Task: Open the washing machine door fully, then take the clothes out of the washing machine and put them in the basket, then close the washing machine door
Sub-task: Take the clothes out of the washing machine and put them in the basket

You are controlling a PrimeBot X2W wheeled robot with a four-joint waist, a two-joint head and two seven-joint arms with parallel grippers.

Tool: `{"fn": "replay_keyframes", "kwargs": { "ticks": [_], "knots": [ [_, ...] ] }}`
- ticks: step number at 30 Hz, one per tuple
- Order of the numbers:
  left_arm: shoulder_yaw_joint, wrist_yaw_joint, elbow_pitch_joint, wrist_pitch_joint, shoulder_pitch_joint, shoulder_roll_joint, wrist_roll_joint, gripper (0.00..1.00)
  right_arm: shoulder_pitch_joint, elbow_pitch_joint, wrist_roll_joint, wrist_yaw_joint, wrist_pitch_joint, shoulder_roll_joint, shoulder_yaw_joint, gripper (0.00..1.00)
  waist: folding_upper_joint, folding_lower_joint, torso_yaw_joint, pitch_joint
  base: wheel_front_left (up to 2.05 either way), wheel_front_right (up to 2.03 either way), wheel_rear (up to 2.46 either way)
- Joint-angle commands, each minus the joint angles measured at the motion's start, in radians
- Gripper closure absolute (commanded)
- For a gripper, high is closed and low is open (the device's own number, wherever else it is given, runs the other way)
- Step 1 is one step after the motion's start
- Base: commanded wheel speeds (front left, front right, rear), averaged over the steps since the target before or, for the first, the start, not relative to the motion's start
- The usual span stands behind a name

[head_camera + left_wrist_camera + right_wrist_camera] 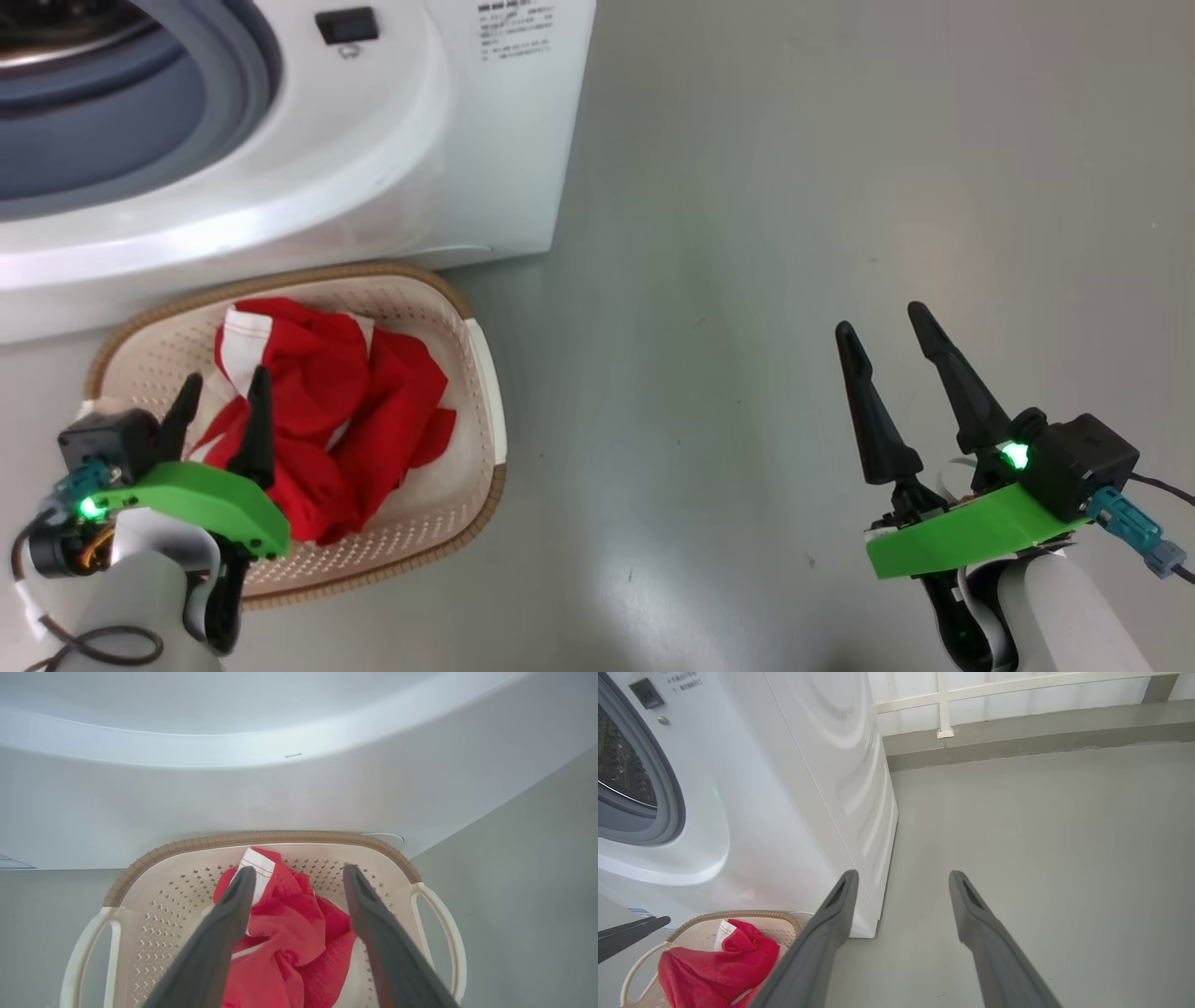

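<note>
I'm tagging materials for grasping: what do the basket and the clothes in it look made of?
The basket: probably matte cream plastic, given its moulded perforations; brown woven-look rim. The clothes: soft matte red fabric, crumpled in folds, with white trim.

Washing machine (448,140): you have one, far left.
Basket (471,322): you have one, near left, in front of the machine.
Handles (88,942): you can count two on the basket, one on each side.
Clothes (373,411): one red heap; you can't tell how many garments are in it.
Grippers: two, your left gripper (225,375) and right gripper (881,316).
Fingers (831,924): two on each, four in all.
</note>
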Motion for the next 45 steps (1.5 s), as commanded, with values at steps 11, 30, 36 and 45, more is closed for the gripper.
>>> {"fn": "replay_keyframes", "kwargs": {
  "ticks": [11, 30, 36, 45],
  "knots": [
    [0.088, -0.005, -0.162, -0.005, 0.129, 0.001, 0.04, 0.0, 0.05, 0.003, -0.031, 0.006, -0.006, -0.001, -0.003, 0.0, 0.0, 0.0, 0.028, -0.147, 0.0, 0.0, 0.0],
    [0.131, -0.005, -0.441, -0.005, 0.321, -0.038, 0.098, 0.0, 0.149, 0.027, -0.05, 0.006, -0.006, -0.011, -0.038, 0.0, 0.0, 0.0, 0.066, -0.343, 0.0, 0.0, 0.0],
    [0.134, -0.005, -0.528, -0.005, 0.392, -0.047, 0.11, 0.0, 0.187, 0.024, -0.041, 0.006, -0.006, -0.025, -0.045, 0.0, 0.0, 0.0, 0.07, -0.383, 0.0, 0.0, 0.0],
    [0.139, -0.005, -0.614, -0.005, 0.496, -0.054, 0.138, 0.0, 0.23, 0.019, -0.031, 0.006, -0.006, -0.036, -0.059, 0.0, 0.0, 0.0, 0.071, -0.423, 0.0, 0.0, 0.0]
  ]
}}
